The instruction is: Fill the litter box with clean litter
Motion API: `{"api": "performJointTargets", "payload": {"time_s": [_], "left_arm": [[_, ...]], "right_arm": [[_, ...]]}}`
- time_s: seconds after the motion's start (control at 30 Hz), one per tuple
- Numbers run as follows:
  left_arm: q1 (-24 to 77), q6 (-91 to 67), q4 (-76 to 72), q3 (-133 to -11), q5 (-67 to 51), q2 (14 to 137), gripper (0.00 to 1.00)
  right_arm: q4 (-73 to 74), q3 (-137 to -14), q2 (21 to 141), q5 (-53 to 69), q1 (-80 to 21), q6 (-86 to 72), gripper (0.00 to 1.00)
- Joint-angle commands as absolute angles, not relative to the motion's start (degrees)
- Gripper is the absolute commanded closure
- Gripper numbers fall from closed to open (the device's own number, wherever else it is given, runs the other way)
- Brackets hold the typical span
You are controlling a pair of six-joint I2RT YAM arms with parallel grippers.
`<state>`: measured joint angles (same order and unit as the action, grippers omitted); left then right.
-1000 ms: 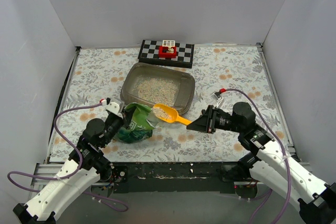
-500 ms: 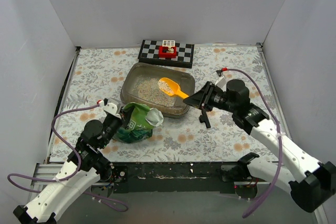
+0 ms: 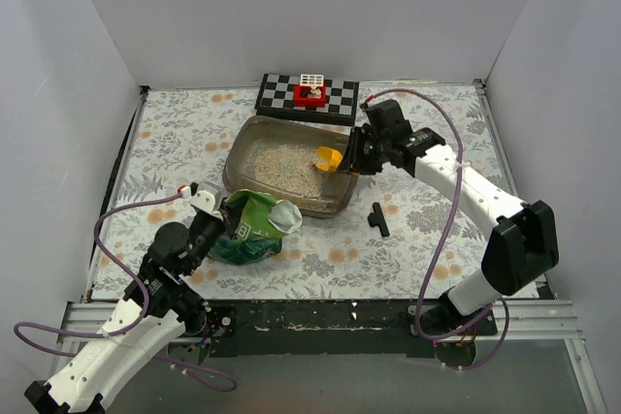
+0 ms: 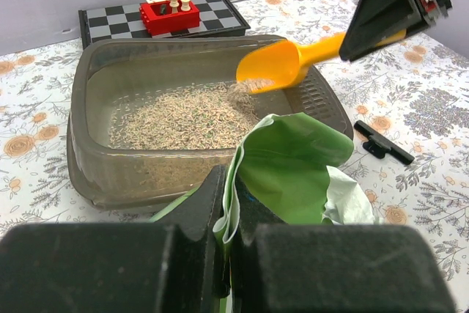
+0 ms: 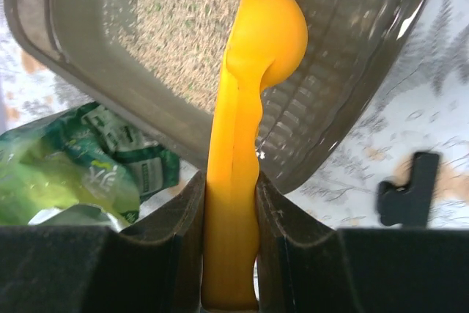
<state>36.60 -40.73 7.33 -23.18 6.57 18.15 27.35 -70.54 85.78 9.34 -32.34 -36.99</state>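
Observation:
The grey-brown litter box (image 3: 342,149) sits mid-table, its floor spread with pale clean litter (image 3: 283,166), also in the left wrist view (image 4: 183,113). My right gripper (image 3: 357,156) is shut on the handle of the yellow-orange scoop (image 3: 330,158), tipped over the box's right end; litter spills from its lip (image 4: 253,83). The right wrist view shows the scoop (image 5: 253,56) turned down over the box (image 5: 344,71). My left gripper (image 3: 219,224) is shut on the rim of the green bag (image 3: 250,230), pinched between the jaws (image 4: 229,218), just in front of the box.
A black-and-white checkered board (image 3: 281,97) with a red block (image 3: 310,94) lies behind the box. A small black clip (image 3: 378,219) lies on the floral cloth right of the box. White walls close in three sides.
My right arm carried the loaded scoop from beside the bag up and back over the box, then swung to its right end and tipped the scoop. The left gripper and bag stayed put.

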Motion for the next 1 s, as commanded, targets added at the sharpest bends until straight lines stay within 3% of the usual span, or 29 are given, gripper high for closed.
{"api": "performJointTargets", "payload": {"time_s": [0.0,0.3,0.4,0.63,0.83,0.97], "left_arm": [[36.65,-41.13,6.59,-24.17,7.21,18.54,1.00],[36.65,-41.04,6.77,-24.35,7.47,19.60,1.00],[36.65,-41.04,6.86,-24.26,7.30,19.78,1.00],[36.65,-40.96,6.86,-24.26,6.95,20.21,1.00],[36.74,-40.70,6.42,-24.26,4.49,20.39,1.00],[36.74,-40.52,5.80,-23.99,1.85,20.56,1.00]], "right_arm": [[42.51,-85.31,89.63,1.24,-34.01,-23.22,0.99],[67.92,-113.61,101.33,-18.96,-46.57,-15.03,0.99],[70.75,-116.02,101.34,-21.62,-48.25,-15.90,0.99],[56.01,-95.32,82.38,-29.44,-45.36,-20.21,0.99],[40.89,-71.58,66.91,-20.76,-32.11,-21.88,0.99],[32.71,-60.40,64.95,-12.59,-22.09,-20.83,0.99]]}}
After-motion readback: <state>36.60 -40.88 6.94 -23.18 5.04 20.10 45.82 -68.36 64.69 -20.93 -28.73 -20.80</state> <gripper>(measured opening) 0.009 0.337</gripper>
